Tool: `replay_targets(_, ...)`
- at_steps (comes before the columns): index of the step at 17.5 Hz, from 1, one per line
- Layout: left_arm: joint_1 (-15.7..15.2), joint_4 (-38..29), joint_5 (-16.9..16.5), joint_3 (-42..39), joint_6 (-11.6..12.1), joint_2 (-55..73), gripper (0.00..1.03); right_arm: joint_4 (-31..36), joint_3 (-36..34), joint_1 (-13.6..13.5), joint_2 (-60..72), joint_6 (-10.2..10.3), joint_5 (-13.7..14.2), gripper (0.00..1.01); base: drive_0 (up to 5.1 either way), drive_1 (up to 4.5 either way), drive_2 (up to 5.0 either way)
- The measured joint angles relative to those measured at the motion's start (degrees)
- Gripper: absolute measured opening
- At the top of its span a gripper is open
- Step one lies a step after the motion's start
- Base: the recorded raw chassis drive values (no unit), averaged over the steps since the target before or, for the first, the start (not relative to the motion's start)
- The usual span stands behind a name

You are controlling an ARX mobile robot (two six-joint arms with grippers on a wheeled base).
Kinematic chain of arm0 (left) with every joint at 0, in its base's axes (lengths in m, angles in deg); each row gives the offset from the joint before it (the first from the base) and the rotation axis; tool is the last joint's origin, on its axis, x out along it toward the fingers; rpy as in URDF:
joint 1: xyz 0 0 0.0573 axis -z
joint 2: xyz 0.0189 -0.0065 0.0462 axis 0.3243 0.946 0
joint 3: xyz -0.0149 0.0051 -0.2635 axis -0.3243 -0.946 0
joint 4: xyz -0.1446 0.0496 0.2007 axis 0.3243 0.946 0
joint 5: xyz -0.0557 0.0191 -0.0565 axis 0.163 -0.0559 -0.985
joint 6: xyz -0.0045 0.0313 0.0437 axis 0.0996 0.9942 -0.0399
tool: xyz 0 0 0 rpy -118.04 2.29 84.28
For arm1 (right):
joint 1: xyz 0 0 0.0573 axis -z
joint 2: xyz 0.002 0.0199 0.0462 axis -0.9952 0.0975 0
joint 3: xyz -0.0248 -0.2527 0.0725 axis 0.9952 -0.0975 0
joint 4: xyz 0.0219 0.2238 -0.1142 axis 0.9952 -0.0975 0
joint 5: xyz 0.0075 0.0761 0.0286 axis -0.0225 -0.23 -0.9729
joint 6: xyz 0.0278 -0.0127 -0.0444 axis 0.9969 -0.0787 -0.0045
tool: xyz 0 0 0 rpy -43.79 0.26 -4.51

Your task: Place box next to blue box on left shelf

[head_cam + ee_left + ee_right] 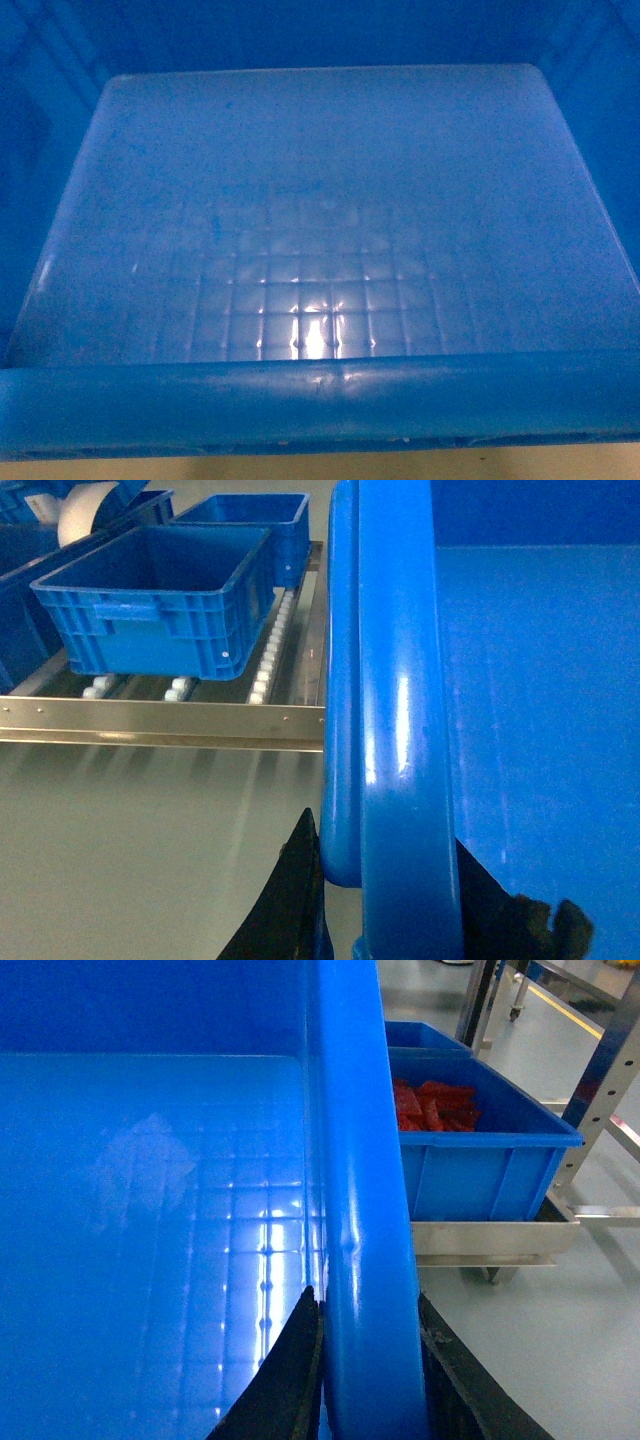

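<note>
Black rubber fingers of the left gripper [385, 900] and right gripper [365, 1370] each pinch one thick rolled rim of the large bright-blue plastic crate [330, 230], so it hangs carried between both arms, its grid floor filling the head view. Beyond its left wall waits the grey roller-rail shelf [160, 722], where a ribbed blue box [160, 600] sits; setting down beside it remains.

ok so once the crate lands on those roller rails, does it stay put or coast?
Likely coasts: the left shelf is rows of small white wheels, and the rails may slope. The box looks empty, so probably light and easy to nudge. Its thick rim and moulded walls suggest it stays stiff between the left gripper and right gripper, though the glossy plastic may slip.
</note>
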Motion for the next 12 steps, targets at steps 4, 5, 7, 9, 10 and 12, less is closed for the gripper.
replay_targets(4,0.00,-0.04,-0.02,0.00,0.00,0.00,0.18,0.04,0.00,0.00,0.00,-0.04,0.02,0.17,0.0,0.00,0.0)
replay_targets(5,0.02,0.00,0.00,0.00,0.02,0.00,0.18,0.02,0.00,0.00,0.00,-0.02,-0.02,0.17,0.0,0.00,0.0)
replay_targets(7,0.02,0.20,-0.07,0.00,-0.02,0.02,0.18,-0.20,-0.02,0.00,0.00,-0.04,0.00,0.17,0.0,0.00,0.0)
replay_targets(9,0.02,0.44,-0.02,0.00,-0.02,0.02,0.18,-0.39,-0.04,0.00,0.02,-0.02,-0.04,0.17,0.0,0.00,0.0)
replay_targets(10,0.02,0.28,-0.02,0.00,-0.04,0.02,0.18,-0.24,-0.04,0.00,0.02,-0.02,-0.04,0.17,0.0,0.00,0.0)
replay_targets(12,0.02,0.13,-0.02,0.00,-0.02,0.02,0.18,-0.13,-0.04,0.00,0.02,-0.02,-0.04,0.17,0.0,0.00,0.0)
